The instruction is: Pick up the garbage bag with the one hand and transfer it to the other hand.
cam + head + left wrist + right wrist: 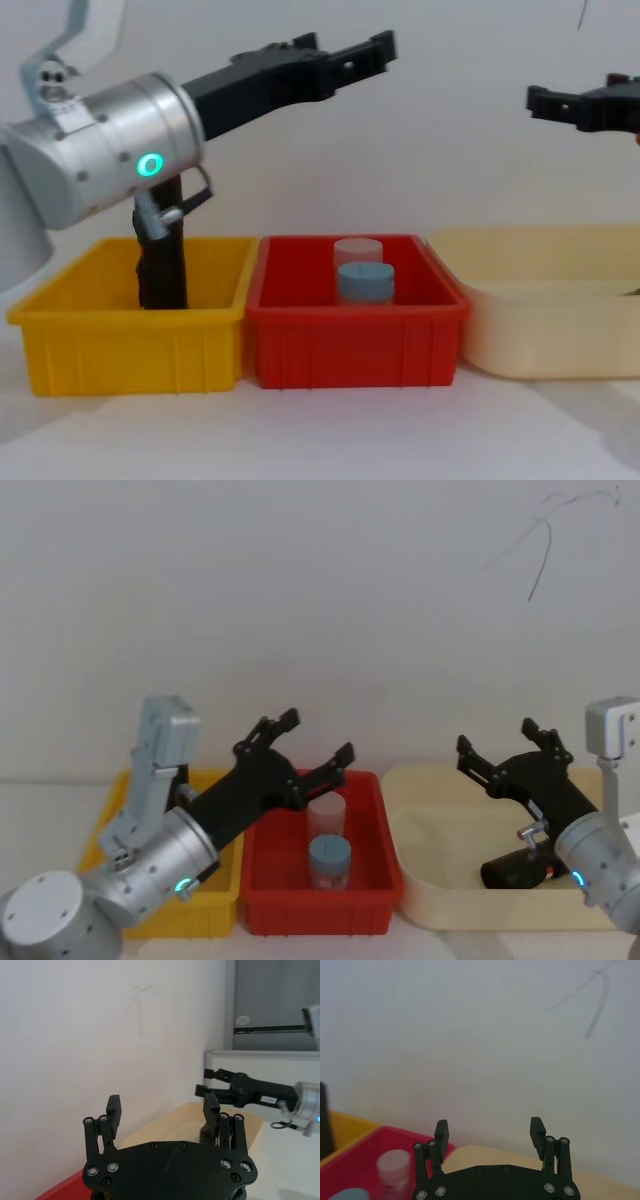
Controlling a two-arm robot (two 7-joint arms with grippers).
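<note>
Head view showed three bins in one row on the desk [320, 430]. From the robot's left to its right these were a yellow bin [120, 350], a red bin [350, 350] and a cream bin [540, 340].

Two black rolls were present. The garbage bag [512, 870] lay on its side in the cream bin, beside the right arm's wrist, with a faint reddish patch at one end. Nothing gripped it. The plain black roll [160, 270] stood upright in the yellow bin.

Two jars stood in the red bin — a pale jar [327, 815] at the back and a blue-lidded jar [329, 858] just in front of it.

Two pincers hung in the air. The left pincer [318, 735], on the arm with the green ring light, was above the red bin. The right pincer [497, 735], on the arm with the blue ring light, was above the cream bin. Each had its fingers spread wide and held nothing.
</note>
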